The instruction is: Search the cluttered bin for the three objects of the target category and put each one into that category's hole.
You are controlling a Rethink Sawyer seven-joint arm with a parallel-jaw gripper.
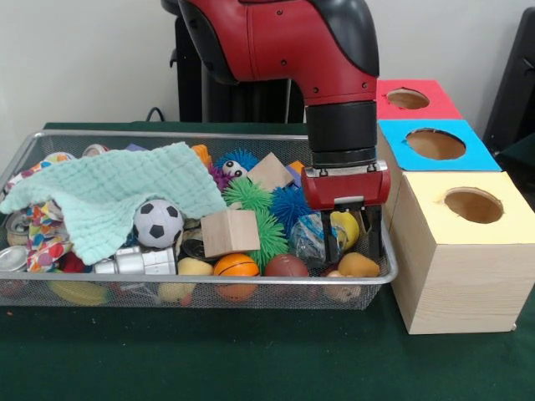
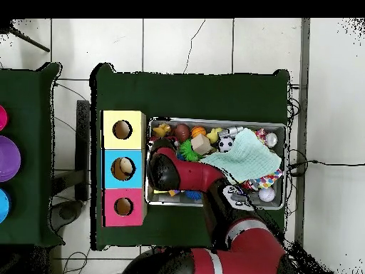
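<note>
Wire mesh bin (image 1: 50,144) on the green bench, crammed with toys under a mint cloth, three boxes just beside its end, each with a round top hole: yellow box (image 1: 443,251), blue box (image 1: 401,142), red box (image 1: 439,104)

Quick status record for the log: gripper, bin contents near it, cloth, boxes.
gripper: open, fingers down inside the bin's end nearest the boxes, holding nothing visible
bin: wire mesh, full of clutter
near gripper: yellow toy, brown ball, blue spiky ball
cloth: pale green, draped over the bin's other half, beside the soccer ball
boxes: yellow, blue, red, one hole each
blue box hole: overhead view shows an object inside
</note>
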